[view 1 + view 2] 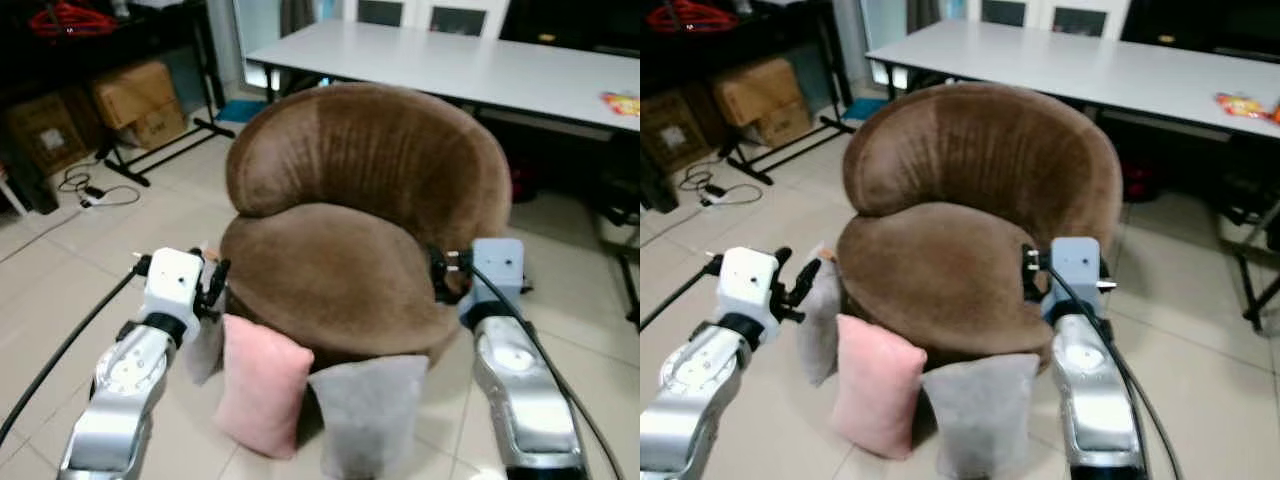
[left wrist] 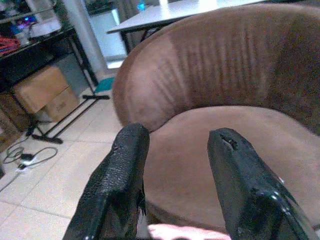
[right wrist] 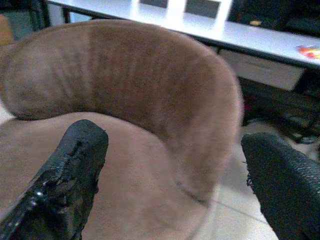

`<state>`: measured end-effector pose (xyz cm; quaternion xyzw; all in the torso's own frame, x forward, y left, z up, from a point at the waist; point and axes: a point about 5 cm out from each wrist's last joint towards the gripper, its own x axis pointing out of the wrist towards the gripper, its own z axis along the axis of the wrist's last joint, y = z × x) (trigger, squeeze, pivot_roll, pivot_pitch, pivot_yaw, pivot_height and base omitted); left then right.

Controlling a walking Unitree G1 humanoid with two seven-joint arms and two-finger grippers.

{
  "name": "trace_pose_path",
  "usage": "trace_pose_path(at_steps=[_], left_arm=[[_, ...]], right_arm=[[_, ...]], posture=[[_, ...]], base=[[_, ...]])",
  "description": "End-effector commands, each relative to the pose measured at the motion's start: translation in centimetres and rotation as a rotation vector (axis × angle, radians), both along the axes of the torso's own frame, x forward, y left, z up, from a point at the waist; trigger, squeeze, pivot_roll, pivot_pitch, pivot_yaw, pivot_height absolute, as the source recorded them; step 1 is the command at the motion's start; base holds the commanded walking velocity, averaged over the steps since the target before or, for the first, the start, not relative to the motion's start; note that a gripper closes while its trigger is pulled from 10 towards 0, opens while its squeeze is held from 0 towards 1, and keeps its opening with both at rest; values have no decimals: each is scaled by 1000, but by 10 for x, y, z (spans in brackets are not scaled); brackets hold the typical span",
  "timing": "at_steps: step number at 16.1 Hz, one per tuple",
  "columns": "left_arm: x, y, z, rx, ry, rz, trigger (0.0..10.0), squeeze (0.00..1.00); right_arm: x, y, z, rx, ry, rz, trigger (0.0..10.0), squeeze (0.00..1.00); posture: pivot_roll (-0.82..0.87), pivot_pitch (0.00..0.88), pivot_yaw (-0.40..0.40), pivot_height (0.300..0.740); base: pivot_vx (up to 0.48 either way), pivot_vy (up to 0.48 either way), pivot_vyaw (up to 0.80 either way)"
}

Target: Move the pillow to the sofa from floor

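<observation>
Here's the brown sofa, a round plush seat with a curved back, sitting square in front of the robot on the pale tiled floor. Leaning against its front edge, down on the floor, are 3 pillows: a pink pillow standing upright in the middle, a grey pillow just beside it toward the robot's right, touching the seat's front, and a second grey pillow tucked at the robot's left side of the seat, partly hidden behind the left arm. None of them is on the seat. The left gripper hovers at the seat's left edge, just above the pink pillow, fingers spread and holding nothing. The right gripper hangs at the seat's right edge, fingers spread wide, also empty, with the sofa's back between them in the wrist view. Behind the sofa stretches a long white counter; cardboard boxes sit under a dark rack off to the robot's left
</observation>
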<state>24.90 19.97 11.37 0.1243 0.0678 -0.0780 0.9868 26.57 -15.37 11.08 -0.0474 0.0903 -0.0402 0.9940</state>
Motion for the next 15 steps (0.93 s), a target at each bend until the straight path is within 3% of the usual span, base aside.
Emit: trace_pose_path(at_steps=[1,7,10,14,15], left_arm=[[3,-2,5,3,-21,-8,10000,0],[4,-3,6,6,-23,-6,10000,0],[5,-1,7,27,-35,14,10000,0],[3,1,5,51,-35,26,10000,0],[3,1,5,53,-37,27,10000,0]], right_arm=[[2,1,3,19,-1,15,10000,0],[4,4,6,58,-16,31,10000,0],[3,6,5,78,-7,56,10000,0],[3,8,5,62,-12,77,10000,0],[4,8,6,-19,-25,82,10000,0]], posture=[[-79,0,29,740],[-77,0,27,740],[-77,0,25,730],[-73,0,22,690],[-70,0,17,680]], base=[[322,0,0],[321,0,0],[0,0,0],[0,0,0],[0,0,0]])
